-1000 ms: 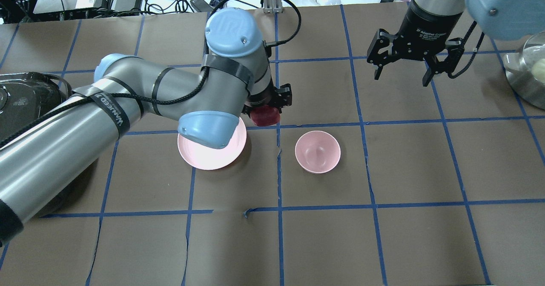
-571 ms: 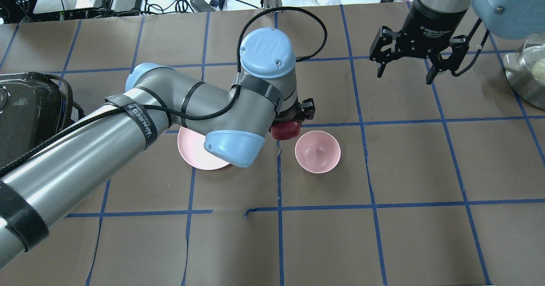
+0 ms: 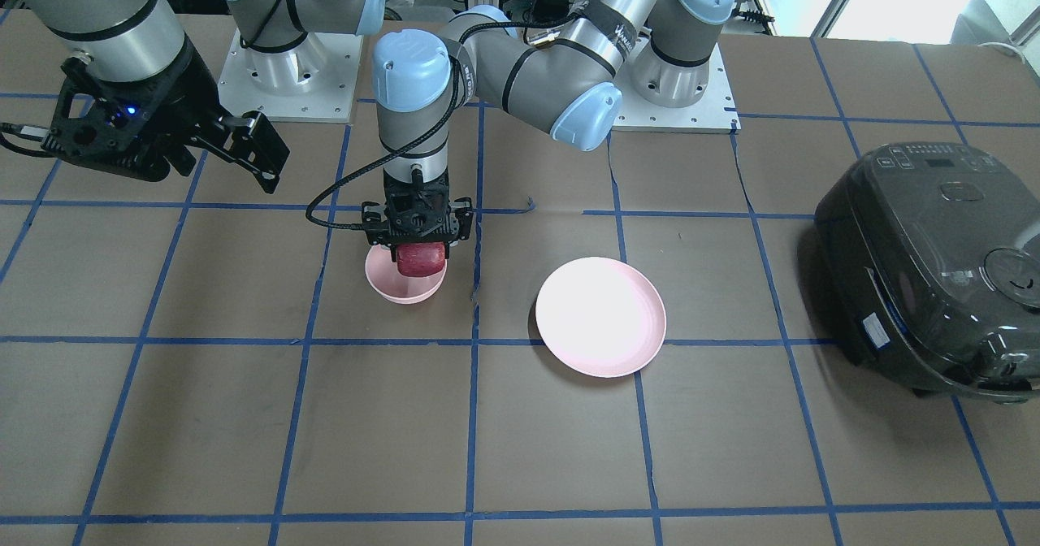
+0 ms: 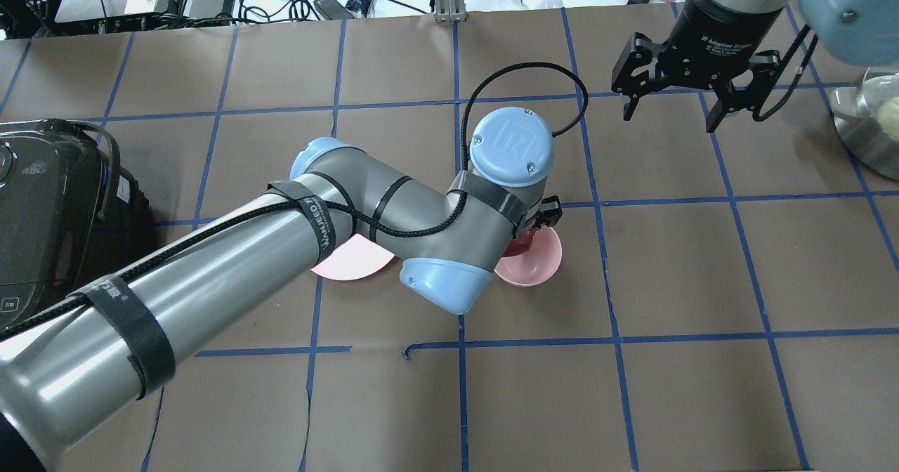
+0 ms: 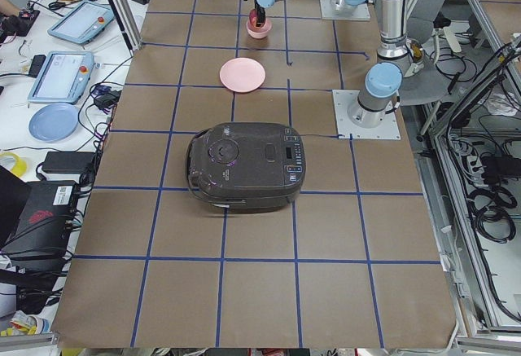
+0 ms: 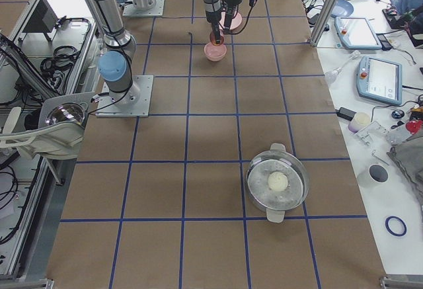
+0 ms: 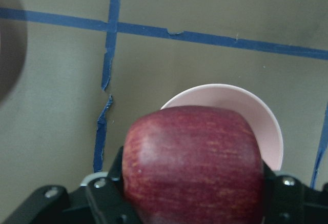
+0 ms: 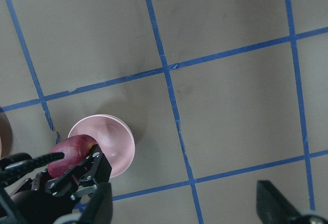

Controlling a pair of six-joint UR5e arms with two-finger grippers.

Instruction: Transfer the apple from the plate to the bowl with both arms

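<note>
My left gripper (image 3: 420, 247) is shut on the dark red apple (image 3: 421, 262) and holds it right over the small pink bowl (image 3: 404, 286), its underside about level with the rim. In the left wrist view the apple (image 7: 195, 165) fills the jaws, with the bowl (image 7: 269, 126) just behind it. In the overhead view the left wrist hides most of the apple (image 4: 517, 246) and part of the bowl (image 4: 539, 261). The wide pink plate (image 3: 601, 316) is bare. My right gripper (image 4: 670, 112) is open and empty, high up and well away from the bowl.
A black rice cooker (image 3: 934, 262) stands on the robot's left side of the table. A metal pot (image 4: 867, 124) with a pale round thing inside stands at the far right. Blue tape lines grid the brown table. Cables and devices lie beyond the far edge.
My left arm has carried the apple to the right, from beside the plate to over the bowl. My right gripper has drifted slightly away and stays open.
</note>
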